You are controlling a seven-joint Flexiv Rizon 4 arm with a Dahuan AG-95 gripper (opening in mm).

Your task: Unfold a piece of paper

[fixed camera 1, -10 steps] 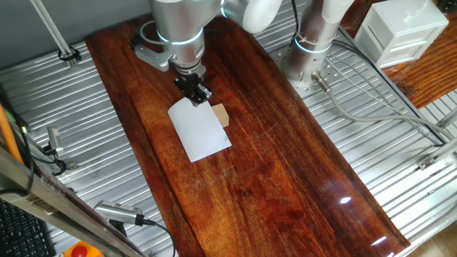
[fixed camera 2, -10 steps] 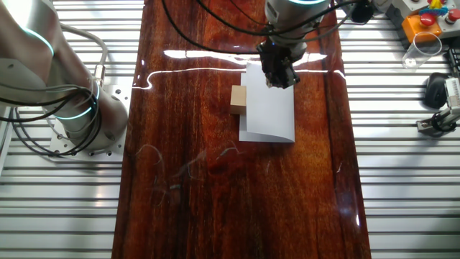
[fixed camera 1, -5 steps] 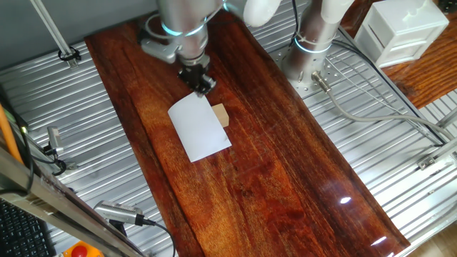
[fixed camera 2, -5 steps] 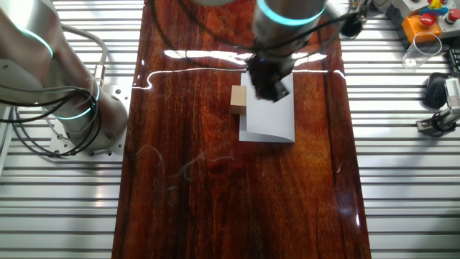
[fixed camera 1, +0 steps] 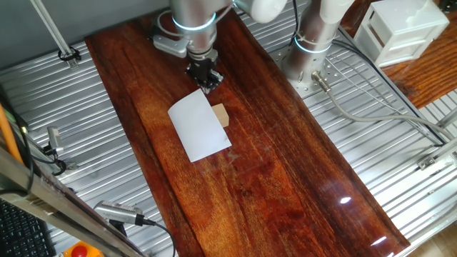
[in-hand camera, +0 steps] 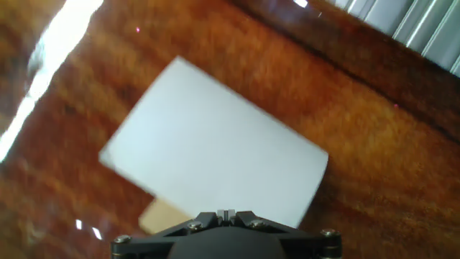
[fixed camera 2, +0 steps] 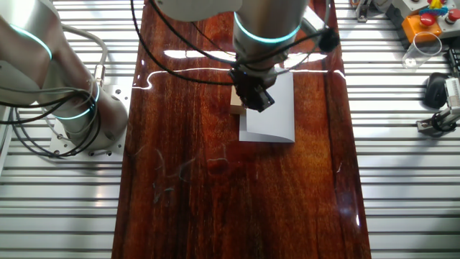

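Observation:
The piece of paper is a white sheet lying folded and flat on the dark wooden board. It also shows in the other fixed view and fills the middle of the hand view. A small tan cube sits against its edge, and shows in the hand view too. In the other fixed view the cube is mostly hidden behind the hand. My gripper hangs in the air above the paper's far end, near the cube. Its jaws are pressed together with nothing between them.
A second arm's base stands at the board's far right side, with cables trailing over the slatted metal table. A white box sits at the back right. A clear cup and a controller stand off the board.
My gripper has moved sideways toward the cube side. The paper and cube have not moved.

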